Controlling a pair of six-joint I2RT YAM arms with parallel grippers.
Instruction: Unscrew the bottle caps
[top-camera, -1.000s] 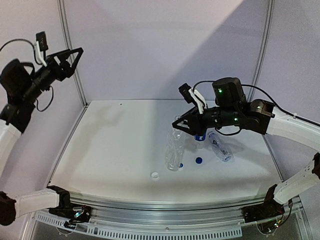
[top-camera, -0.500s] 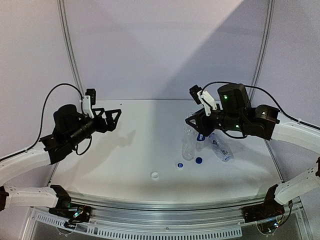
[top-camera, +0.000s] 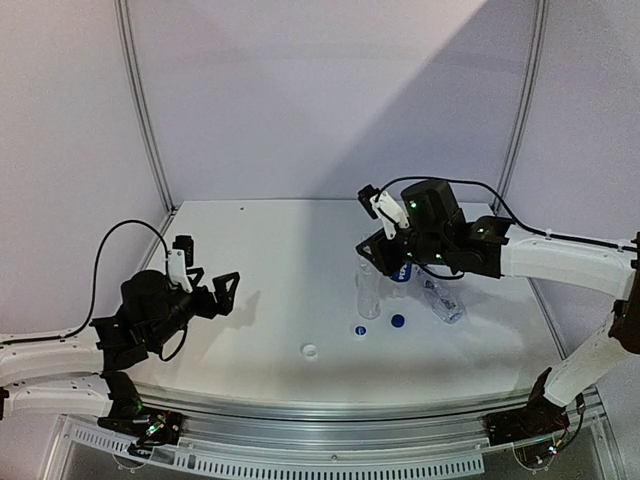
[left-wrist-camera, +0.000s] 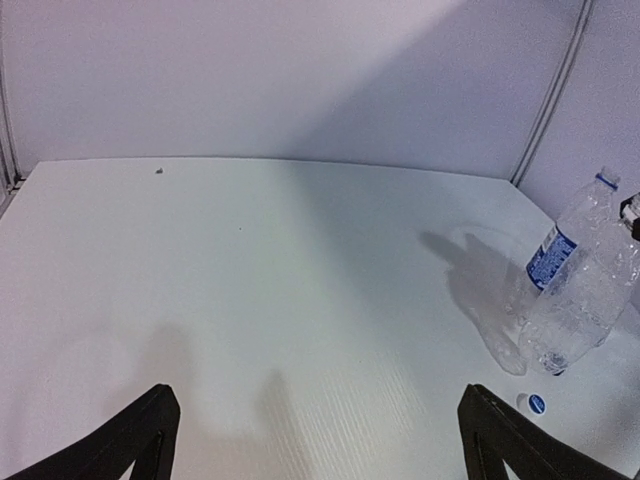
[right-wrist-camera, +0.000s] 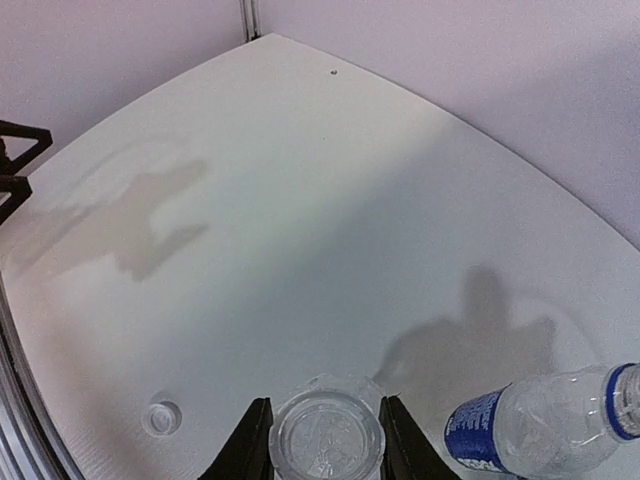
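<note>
Your right gripper (right-wrist-camera: 325, 447) pinches a clear bottle (top-camera: 368, 297) from above, fingers (right-wrist-camera: 252, 440) pressed on opposite sides of its top end, apparently to keep it steady and upright at the right middle of the table (top-camera: 250, 250). The bottle's long axis runs vertical, neck end seemingly up in the jaws and base toward the table; you cannot tell whether it touches down. The right wrist view looks straight along that axis. The blue-label bottle (top-camera: 400, 272) sits just behind, and a third bottle (top-camera: 441, 301) lies on its side to the right. Loose in front lie a blue cap (top-camera: 398, 321), a second cap (top-camera: 360, 329) and a white cap (top-camera: 310, 351). Your left gripper (left-wrist-camera: 320, 432) hangs well apart over the table's left, fingers spread wide and empty, likely awaiting its turn
</note>
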